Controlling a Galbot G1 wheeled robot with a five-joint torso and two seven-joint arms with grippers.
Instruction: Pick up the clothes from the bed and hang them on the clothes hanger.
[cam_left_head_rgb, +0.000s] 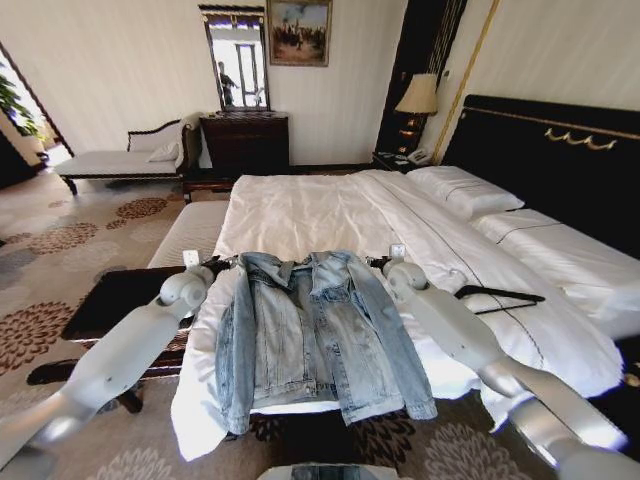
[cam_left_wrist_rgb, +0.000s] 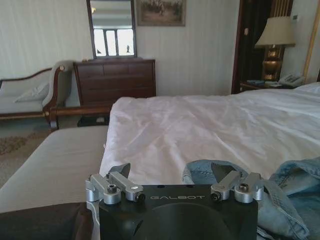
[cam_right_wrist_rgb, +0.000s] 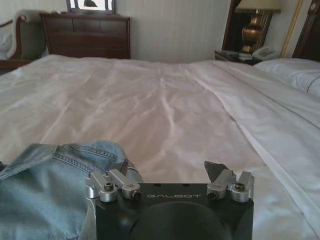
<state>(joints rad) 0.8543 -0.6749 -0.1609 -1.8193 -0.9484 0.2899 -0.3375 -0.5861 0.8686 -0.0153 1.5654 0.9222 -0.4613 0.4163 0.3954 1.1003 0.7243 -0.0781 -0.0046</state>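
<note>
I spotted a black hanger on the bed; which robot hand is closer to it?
Right. The right gripper is at the jacket's shoulder nearest the clothes hanger; the left gripper is across the jacket.

Light-blue denim jacket (cam_left_head_rgb: 310, 335) lies flat on wide white-sheeted bed (cam_left_head_rgb: 330, 210), at its foot; thin black triangular hanger (cam_left_head_rgb: 500, 296) on bed, right of jacket.
</note>
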